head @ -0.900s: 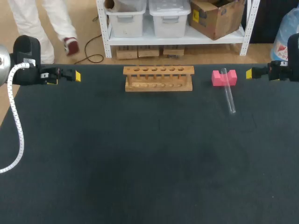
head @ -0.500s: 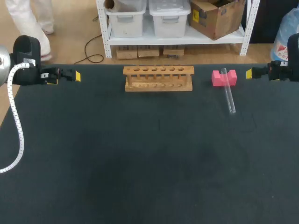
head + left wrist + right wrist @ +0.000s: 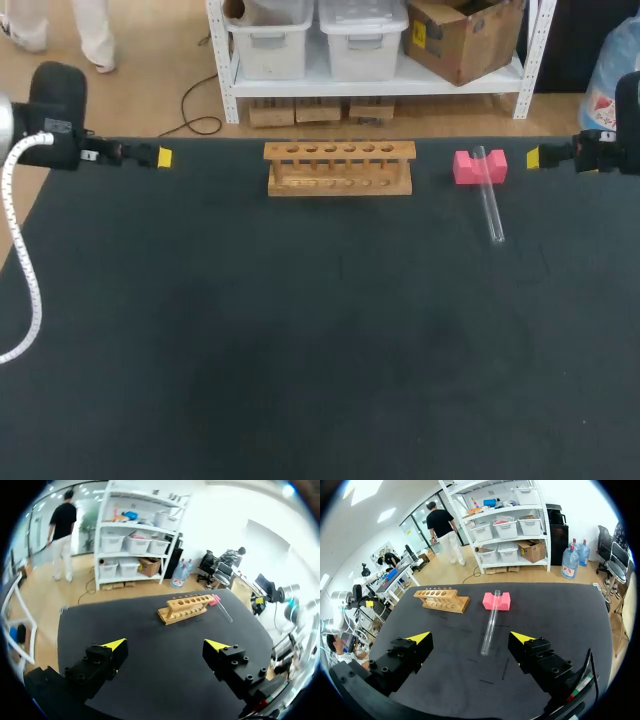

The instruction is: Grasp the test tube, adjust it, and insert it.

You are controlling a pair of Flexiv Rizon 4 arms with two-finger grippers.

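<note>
The right gripper hangs with fingers spread wide, holding nothing. Just ahead lies the test tube, its far end resting on the pink block. The thin glass (light, slick, probably brittle) suits a gentle mid-length pinch. Beyond stands the wooden rack, and the left gripper, fingers likewise parted and empty, sits well apart.

The left arm sits at ten o'clock and the right arm at two o'clock, both seemingly level, with the left gripper and right gripper spread wide.
</note>
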